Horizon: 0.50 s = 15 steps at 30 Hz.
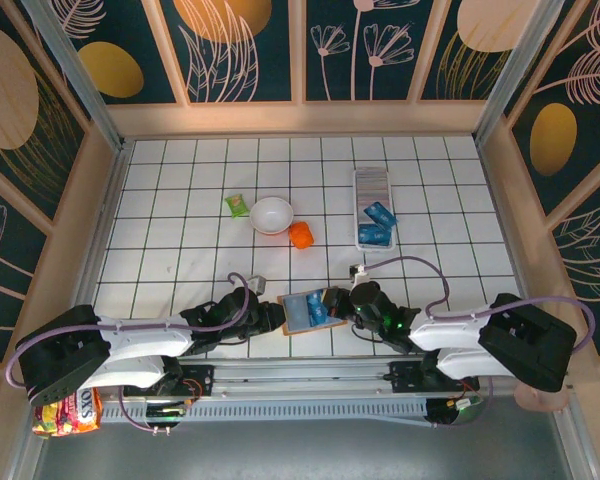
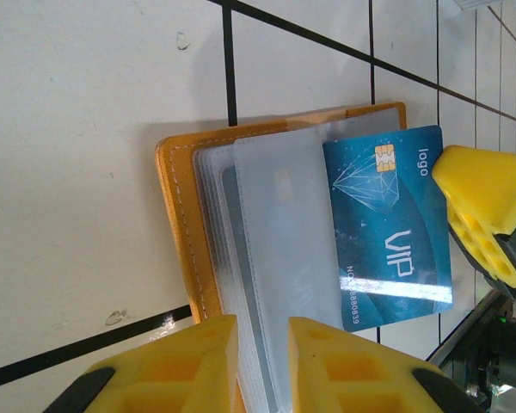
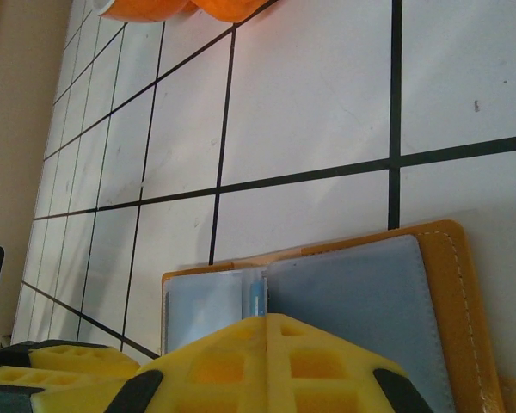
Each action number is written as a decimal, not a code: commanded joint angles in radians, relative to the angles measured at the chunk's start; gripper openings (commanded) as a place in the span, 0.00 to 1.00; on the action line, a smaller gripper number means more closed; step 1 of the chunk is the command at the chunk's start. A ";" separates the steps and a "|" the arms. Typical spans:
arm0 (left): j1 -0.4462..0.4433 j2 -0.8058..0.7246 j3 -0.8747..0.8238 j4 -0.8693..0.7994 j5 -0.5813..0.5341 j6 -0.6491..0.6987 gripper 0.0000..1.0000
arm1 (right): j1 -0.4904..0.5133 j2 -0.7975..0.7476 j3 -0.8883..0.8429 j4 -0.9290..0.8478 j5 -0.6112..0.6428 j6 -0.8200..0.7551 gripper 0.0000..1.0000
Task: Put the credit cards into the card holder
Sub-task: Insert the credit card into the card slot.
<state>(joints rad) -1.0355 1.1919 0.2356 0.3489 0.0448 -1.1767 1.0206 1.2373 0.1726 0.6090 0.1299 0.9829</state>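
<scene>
Step in hand, by the look of it: sliding a credit card (image 2: 387, 224) into a sleeve of the card holder (image 1: 372, 178), the open wallet. Push straight into the sleeve, flat and slow, no twist, to avoid binding in the plastic or slipping the pinch; pin wallet firm w/ left tool (image 2: 262, 361) to stop any drag-along; let go only once the card is seated in the sleeve.

Left tool: narrow, pads still a little apart at the wallet's near edge and clear sleeves; arm low, stretched fwd from its base, approx level w/ tabletop (image 1: 180, 200). Right tool (image 3: 267, 344): shut tight on the card's outer end, thin blue edge visible at the seam betw pads; arm low too, reaching in from the right, facing the left one across the wallet.

Card: partly out of its sleeve, over the open wallet, near the front edge of the tabletop; white tray well apart, further back on the right side, w/ other blue cards (image 1: 378, 213) lying in it.
</scene>
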 commanded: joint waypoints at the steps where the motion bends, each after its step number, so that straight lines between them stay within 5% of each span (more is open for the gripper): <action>1: -0.008 0.014 -0.015 0.032 0.010 -0.018 0.22 | 0.009 0.031 -0.005 0.057 -0.002 0.012 0.00; 15: -0.008 0.055 -0.014 0.022 -0.004 -0.006 0.19 | 0.021 0.062 -0.018 0.161 -0.029 0.023 0.00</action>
<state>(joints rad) -1.0355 1.2350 0.2317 0.3561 0.0444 -1.1793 1.0302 1.2915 0.1715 0.7025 0.1055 1.0016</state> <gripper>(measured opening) 0.187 0.041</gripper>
